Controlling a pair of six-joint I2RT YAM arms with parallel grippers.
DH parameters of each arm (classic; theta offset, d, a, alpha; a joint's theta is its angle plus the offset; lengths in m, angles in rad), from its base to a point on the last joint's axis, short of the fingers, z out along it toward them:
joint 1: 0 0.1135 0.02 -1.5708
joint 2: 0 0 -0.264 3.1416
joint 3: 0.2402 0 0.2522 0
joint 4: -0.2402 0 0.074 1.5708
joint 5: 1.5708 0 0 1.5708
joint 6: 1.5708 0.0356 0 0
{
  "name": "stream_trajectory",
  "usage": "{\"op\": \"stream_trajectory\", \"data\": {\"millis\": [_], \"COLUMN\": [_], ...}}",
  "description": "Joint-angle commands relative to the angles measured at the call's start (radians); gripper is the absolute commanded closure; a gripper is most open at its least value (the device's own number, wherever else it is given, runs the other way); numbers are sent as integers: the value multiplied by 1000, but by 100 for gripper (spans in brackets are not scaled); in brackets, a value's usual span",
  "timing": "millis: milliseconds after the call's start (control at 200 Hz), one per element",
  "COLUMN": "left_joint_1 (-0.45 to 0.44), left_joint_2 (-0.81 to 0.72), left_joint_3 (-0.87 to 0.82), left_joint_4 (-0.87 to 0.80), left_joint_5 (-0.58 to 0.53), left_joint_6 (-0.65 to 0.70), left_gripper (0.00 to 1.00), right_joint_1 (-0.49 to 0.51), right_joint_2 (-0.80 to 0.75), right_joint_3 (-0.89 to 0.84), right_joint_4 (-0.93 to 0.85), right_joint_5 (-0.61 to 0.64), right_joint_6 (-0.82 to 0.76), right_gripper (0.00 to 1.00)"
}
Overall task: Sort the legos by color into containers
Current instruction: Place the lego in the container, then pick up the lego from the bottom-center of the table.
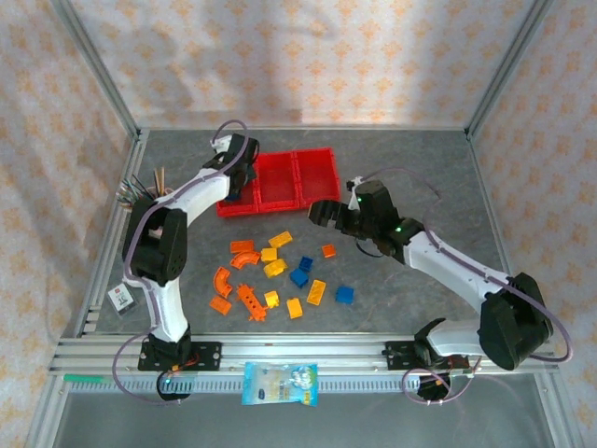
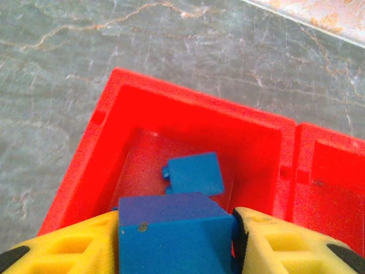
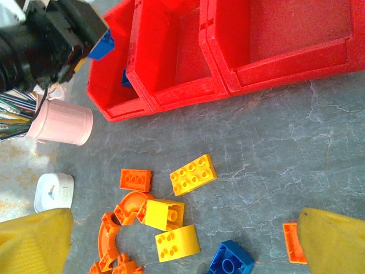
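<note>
The three joined red containers stand at the back of the table. My left gripper hangs over the leftmost bin, opening to release a blue lego between both yellow fingers. Another blue lego lies on that bin's floor. The right wrist view also catches the blue lego being released over that bin. Loose yellow, orange and blue legos are scattered in front of the bins. My right gripper hovers open above them, near a yellow lego and a blue lego.
A pink cup of pens stands left of the bins, close to my left arm. A small white object lies at the left edge. A blue-and-white snack packet rests on the front rail. The middle and right bins hold nothing visible.
</note>
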Motion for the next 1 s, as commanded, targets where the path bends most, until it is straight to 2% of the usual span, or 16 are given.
{"op": "stream_trajectory", "data": {"millis": [0,310,601,816,996], "left_joint_1": [15,31,27,-8,-90], "left_joint_2": [42,64,-33,-212,-362], "left_joint_3": [67,103,46,-91,-231], "left_joint_4": [-10,-24,-15,15,27], "left_joint_5": [-34,-26,97,161,192], "left_joint_6": [23,23,21,20,17], "left_gripper": [50,41,40,40,38], "right_joint_1": [8,7,7,7,8], "right_joint_2": [5,43,48,39,1], "right_joint_3": [41,74,110,127,97], "right_joint_4": [18,-2,-63,-178,-306], "right_joint_5": [13,17,66,129,189], "right_joint_6": [-14,-41,-84,-113,-104], "right_gripper": [0,0,0,0,0]}}
